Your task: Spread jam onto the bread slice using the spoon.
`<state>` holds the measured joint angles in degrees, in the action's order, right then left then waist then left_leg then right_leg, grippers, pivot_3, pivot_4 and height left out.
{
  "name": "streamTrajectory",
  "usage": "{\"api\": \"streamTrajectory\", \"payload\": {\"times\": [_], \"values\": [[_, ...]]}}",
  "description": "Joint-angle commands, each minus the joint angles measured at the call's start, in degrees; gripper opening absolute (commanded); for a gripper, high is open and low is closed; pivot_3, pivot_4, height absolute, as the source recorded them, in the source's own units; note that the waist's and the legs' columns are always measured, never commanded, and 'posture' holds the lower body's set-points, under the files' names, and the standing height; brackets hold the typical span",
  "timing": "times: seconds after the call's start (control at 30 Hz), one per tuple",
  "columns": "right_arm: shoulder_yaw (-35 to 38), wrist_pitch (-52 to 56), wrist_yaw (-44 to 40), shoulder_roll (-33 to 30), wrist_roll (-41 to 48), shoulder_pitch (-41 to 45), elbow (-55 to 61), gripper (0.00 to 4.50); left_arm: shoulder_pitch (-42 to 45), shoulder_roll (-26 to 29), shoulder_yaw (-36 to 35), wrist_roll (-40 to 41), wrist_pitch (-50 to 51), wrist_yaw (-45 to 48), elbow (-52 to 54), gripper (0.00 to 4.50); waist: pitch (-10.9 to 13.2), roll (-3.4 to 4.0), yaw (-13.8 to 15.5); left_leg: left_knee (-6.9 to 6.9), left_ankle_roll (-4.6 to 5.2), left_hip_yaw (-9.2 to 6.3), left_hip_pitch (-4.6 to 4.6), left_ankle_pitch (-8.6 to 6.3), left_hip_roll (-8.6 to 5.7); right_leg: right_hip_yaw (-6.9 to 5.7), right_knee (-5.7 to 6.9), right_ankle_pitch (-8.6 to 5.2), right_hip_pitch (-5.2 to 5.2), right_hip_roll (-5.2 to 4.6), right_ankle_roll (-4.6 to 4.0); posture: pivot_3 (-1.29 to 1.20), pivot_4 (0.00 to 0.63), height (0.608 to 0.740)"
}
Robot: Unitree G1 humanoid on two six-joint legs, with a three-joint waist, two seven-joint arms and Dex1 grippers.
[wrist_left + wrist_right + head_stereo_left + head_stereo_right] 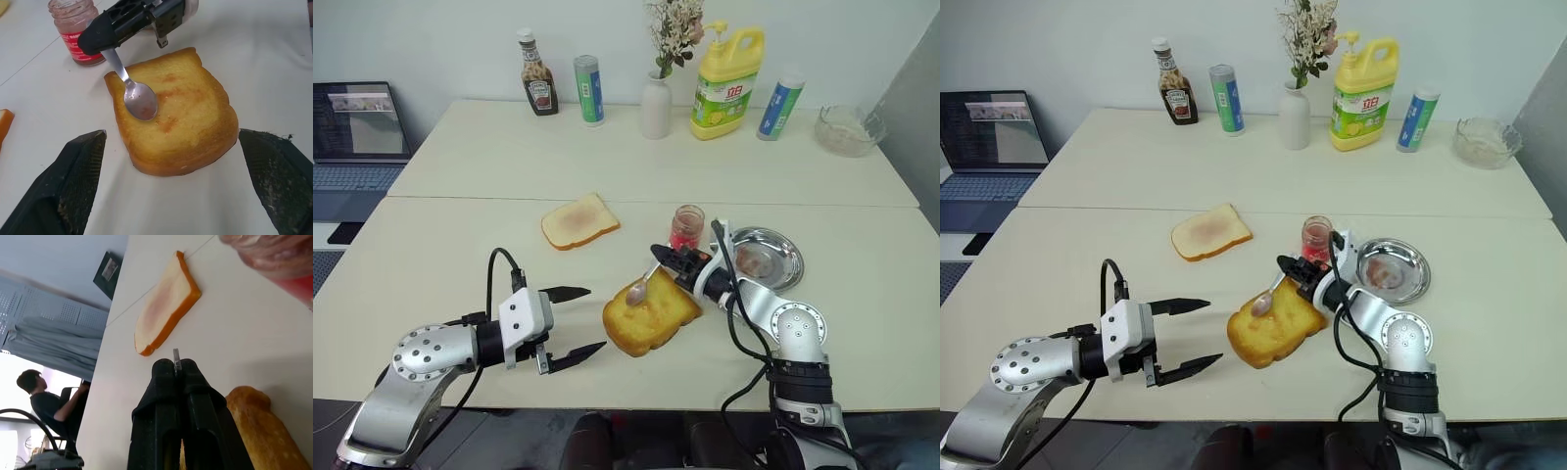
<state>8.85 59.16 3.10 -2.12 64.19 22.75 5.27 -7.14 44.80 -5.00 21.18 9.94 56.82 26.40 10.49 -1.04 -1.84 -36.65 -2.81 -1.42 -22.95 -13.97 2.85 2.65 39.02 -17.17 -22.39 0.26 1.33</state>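
We lose the spoon (176, 358) handle between the right fingers (161, 396). The jam (279, 259) jar is blurred and cropped.

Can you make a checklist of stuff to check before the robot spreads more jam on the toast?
1. Spoon held tight by right gripper: ok, fingers shut on its handle.
2. Spoon bowl over the bread slice: ok, over its left part.
3. Jam on spoon: ok, a thin pink smear only.
4. Bread lying flat on the table: ok.
5. Left gripper out of the way: ok, open beside the bread, not touching it.
6. Bread fully covered: not ok, just a few streaks.
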Motion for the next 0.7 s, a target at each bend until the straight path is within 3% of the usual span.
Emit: {"api": "streamTrajectory", "payload": {"times": [0.03,0.2,0.53,0.7], "values": [[1.96,2.9,-1.72,-3.1,3.32,-2.18,4.0,0.02,0.15,0.48,-1.37,0.03,-0.45,-0.56,1.61,4.5,0.0,0.0,0.02,0.0,0.0,0.0,0.0,0.0,0.0,0.0,0.0,0.0,0.0,0.0,0.0,0.0,0.15,0.74],[3.46,6.06,-1.32,-6.17,8.45,-4.73,6.58,0.02,0.33,0.59,-1.39,-0.06,-0.37,-0.64,1.51,4.5,0.0,0.0,-0.06,0.0,0.0,0.0,0.03,0.0,0.02,0.02,0.01,0.0,0.01,0.03,0.0,0.0,0.15,0.74],[0.79,-4.13,-2.36,-0.19,-1.77,-0.62,0.06,0.02,0.9,0.72,-1.25,-0.07,-0.33,-0.45,1.2,4.5,0.0,0.0,-0.4,0.0,0.0,0.0,0.04,0.0,0.09,0.02,0.02,-0.01,-0.01,0.12,0.01,0.0,0.15,0.74],[3.2,-6.89,-2.36,0.16,-3.5,3.34,-2.7,0.02,1.04,0.62,-1.27,-0.07,-0.31,-0.57,1.2,4.5,0.0,0.0,-0.31,0.0,0.0,0.02,0.03,0.0,0.08,0.03,0.01,0.0,-0.01,0.1,0.0,0.0,0.15,0.74]]}}
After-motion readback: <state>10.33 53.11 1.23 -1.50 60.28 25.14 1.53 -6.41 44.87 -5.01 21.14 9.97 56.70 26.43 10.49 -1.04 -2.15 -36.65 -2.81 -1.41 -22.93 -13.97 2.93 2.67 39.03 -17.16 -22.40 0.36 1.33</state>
